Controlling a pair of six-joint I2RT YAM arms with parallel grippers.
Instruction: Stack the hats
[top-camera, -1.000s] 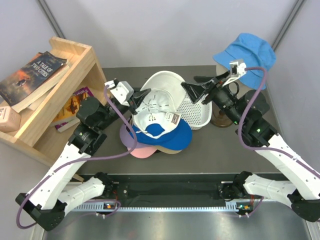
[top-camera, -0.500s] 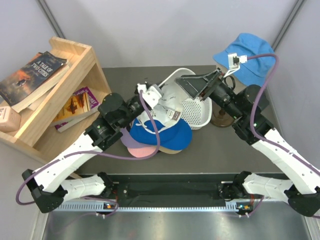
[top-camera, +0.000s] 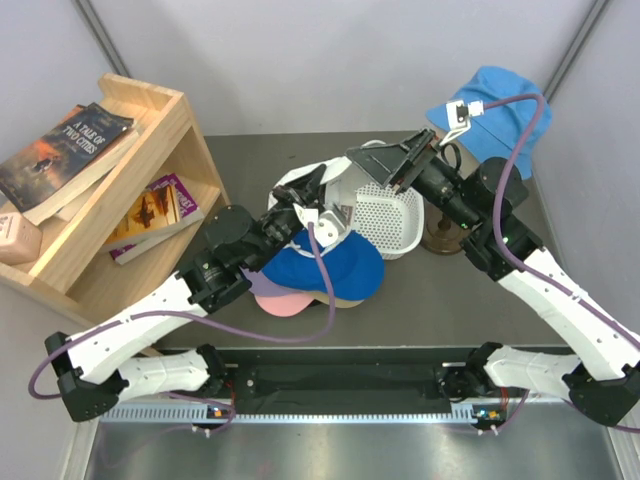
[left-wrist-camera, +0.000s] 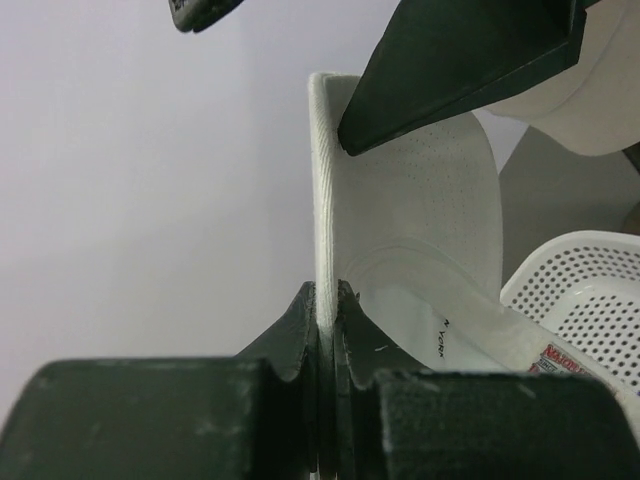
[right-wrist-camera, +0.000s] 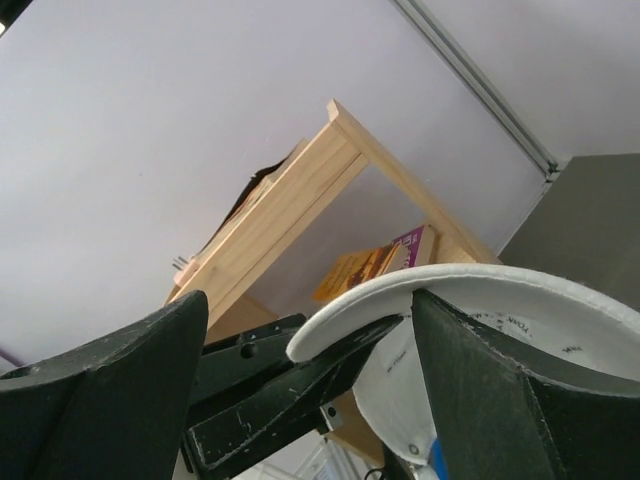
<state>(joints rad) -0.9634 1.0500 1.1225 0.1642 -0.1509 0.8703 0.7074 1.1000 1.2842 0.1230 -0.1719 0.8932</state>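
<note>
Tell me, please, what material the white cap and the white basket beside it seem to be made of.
White cap: apparently woven cotton-like fabric, matte; stitched rows and tiny eyelet holes show. White basket: probably moulded plastic, slightly glossy, with a regular grid of holes and a stiff rim.

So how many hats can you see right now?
6, perhaps more hidden: a white cap held by the left hand; royal blue, lavender, pink and tan caps stacked; a blue hat back right.

The dark book lying on top of the wooden shelf says "A TALE OF TWO CITIES" on its cover. The small label inside the white cap has red letters, but they are too blurry to read.
</note>
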